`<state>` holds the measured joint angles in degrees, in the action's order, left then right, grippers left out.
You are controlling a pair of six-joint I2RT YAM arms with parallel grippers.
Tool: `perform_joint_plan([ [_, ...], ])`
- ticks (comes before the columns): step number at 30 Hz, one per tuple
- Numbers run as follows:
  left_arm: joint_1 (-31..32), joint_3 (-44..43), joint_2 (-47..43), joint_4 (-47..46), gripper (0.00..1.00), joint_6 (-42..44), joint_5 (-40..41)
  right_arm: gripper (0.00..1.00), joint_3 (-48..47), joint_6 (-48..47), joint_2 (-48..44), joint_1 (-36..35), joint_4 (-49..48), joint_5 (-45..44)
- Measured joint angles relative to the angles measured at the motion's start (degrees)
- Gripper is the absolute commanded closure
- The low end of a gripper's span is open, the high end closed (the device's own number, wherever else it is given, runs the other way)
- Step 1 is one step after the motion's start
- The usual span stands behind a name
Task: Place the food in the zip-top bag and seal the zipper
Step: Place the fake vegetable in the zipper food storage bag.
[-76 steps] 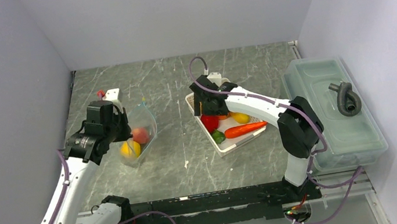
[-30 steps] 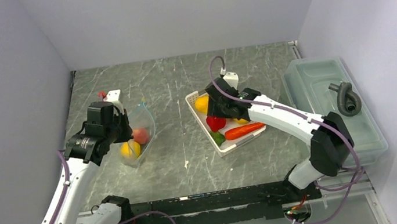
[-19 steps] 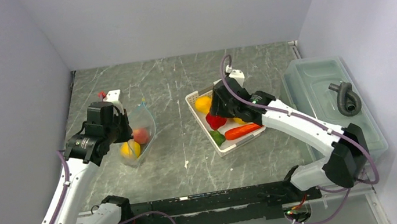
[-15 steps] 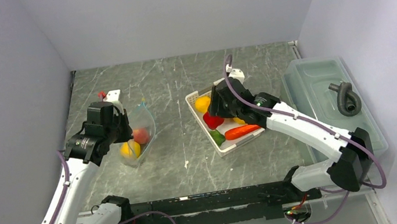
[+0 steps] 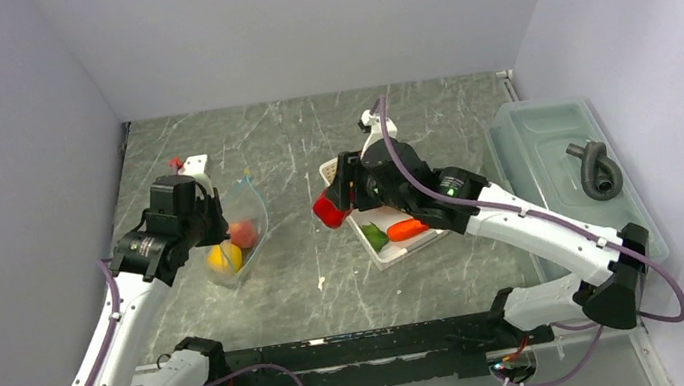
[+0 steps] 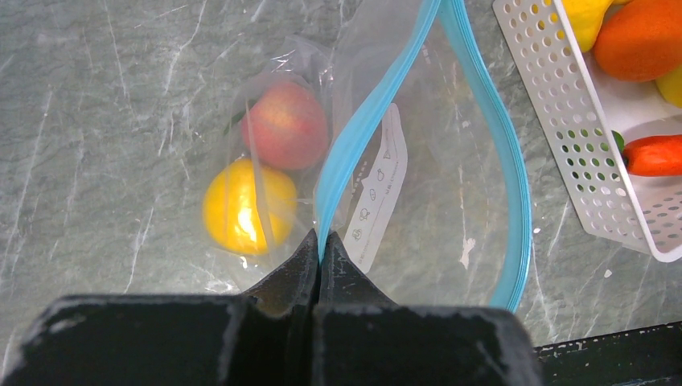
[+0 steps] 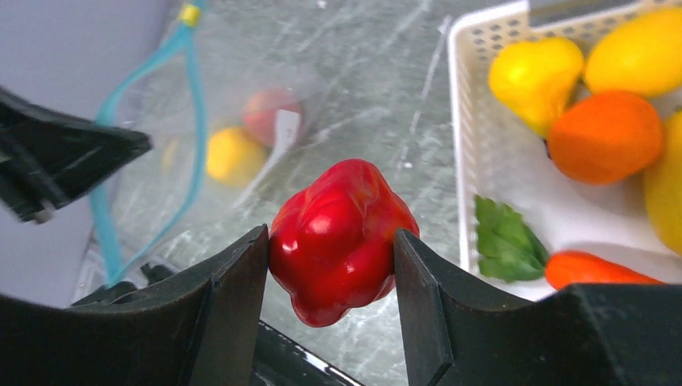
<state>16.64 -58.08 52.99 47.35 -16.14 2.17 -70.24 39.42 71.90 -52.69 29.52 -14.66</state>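
Left end effector (image 6: 319, 248): clenched, fingers pinched flat on the zipper (image 6: 366, 121) at the near rim of the bag mouth.
Right end effector (image 7: 330, 249): grasped the red pepper (image 7: 342, 237), one finger pressed on each side.
Red pepper, position: carried clear of the basket, over bare worktop (image 5: 292, 150), just left of the basket's left rim, between basket and bag in the top view.
Zip-top bag (image 6: 434, 185): lay on the worktop left of the basket, well apart from it; mouth held agape, the teal strip spread into a long loop.
Bag contents: peach (image 6: 287, 125) and yellow fruit (image 6: 245, 205), touching each other, lodged at the bag's closed end.
White perforated basket (image 7: 466, 121): sat on the worktop right of centre.
Basket contents: orange (image 7: 605, 135), yellow pear-shaped piece (image 7: 535, 76) just beside it, further yellow pieces at the far and right edges, green leafy piece (image 7: 507, 241) against the near-left wall, carrot (image 7: 603, 269) beside the green piece.
Translucent lidded bin (image 5: 569, 181): stood at the right edge of the worktop, lid on, a grey ribbed hose (image 5: 597, 167) resting on the lid.
Task state: two pieces bagged, pepper in the air, remainder in the basket, zipper unsealed.
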Motion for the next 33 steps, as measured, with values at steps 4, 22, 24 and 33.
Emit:
perform_joint_plan([
  [4, 0.00, 0.00, 0.00, 0.02, 1.00, 0.00, 0.00, 1.00, -3.13, -0.68, 0.48, -2.27, -2.64, 1.57],
  [22, 0.00, 0.00, 0.00, 0.00, 1.00, 0.02, -0.87, 1.00, -15.63, -0.20, 15.37, -6.12, -13.33, 5.79],
  [24, 0.00, 0.00, 0.00, 0.00, 1.00, 0.02, -0.87, 1.00, -17.14, -0.13, 17.27, -6.38, -13.33, 6.32],
  [33, 0.00, 0.00, 0.00, -0.02, 1.00, 0.02, -0.87, 1.00, -22.38, 0.02, 23.85, -8.02, -12.90, 7.34],
])
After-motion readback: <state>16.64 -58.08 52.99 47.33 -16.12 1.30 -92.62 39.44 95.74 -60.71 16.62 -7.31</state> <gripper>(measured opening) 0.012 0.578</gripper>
